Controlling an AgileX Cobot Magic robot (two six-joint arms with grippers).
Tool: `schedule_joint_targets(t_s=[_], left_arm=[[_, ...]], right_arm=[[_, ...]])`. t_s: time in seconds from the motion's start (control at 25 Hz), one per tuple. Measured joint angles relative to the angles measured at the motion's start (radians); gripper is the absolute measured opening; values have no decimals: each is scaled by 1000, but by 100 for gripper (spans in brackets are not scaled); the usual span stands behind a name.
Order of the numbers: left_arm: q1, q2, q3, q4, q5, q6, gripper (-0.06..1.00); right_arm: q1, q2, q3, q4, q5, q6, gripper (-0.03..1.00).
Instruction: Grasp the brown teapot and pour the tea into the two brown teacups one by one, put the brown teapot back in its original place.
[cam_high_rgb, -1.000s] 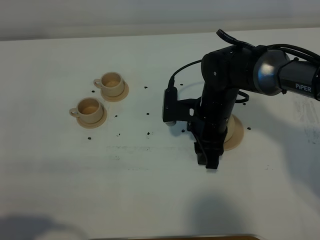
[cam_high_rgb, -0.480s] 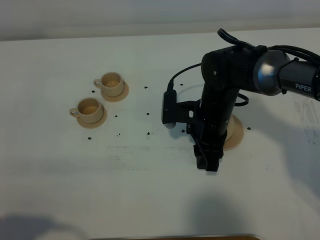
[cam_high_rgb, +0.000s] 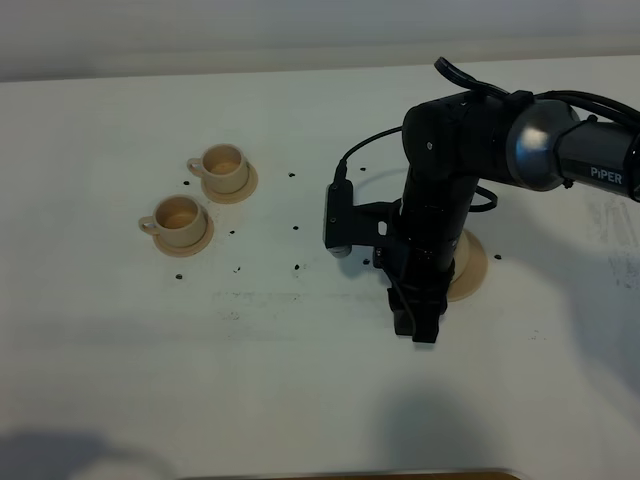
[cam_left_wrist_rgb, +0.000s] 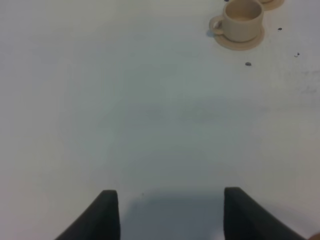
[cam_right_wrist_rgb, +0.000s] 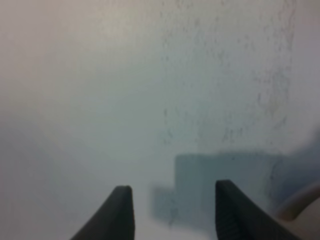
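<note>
Right gripper (cam_high_rgb: 416, 326), jaws apart and empty, points down at the table (cam_high_rgb: 300, 380) just beside the tan coaster (cam_high_rgb: 478, 262). The teapot is mostly hidden behind the arm (cam_high_rgb: 440, 190). Best practice: line both jaws up on the teapot's handle before closing.

My right arm (cam_high_rgb: 440, 200) blocked most of the coaster (cam_high_rgb: 475, 266) over toward the table's right edge, so from up high I could see only a bit of the teapot. The right wrist feed was pure mush, with just a tan curve (cam_right_wrist_rgb: 300, 206) cut off by the frame edge. The left wrist feed clipped the second saucer (cam_left_wrist_rgb: 273, 2) down to a sliver. The dark specks (cam_high_rgb: 297, 266) on the table were too tiny to identify.
</note>
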Motion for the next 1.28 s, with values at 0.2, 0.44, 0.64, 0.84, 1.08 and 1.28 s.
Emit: schedule_joint_targets(t_s=[0.2, 0.44, 0.64, 0.84, 1.08, 1.28], left_arm=[[0, 0, 0, 0, 0, 0, 52], [0, 0, 0, 0, 0, 0, 53], [0, 0, 0, 0, 0, 0, 53], [0, 0, 0, 0, 0, 0, 53], [0, 0, 0, 0, 0, 0, 53], [0, 0, 0, 0, 0, 0, 53]], right_arm=[[0, 0, 0, -15, 13, 0, 36], [0, 0, 0, -21, 24, 0, 36], [0, 0, 0, -31, 38, 0, 36], [0, 0, 0, -48, 61, -4, 36], [0, 0, 0, -64, 78, -6, 36], [0, 0, 0, -86, 84, -6, 36]])
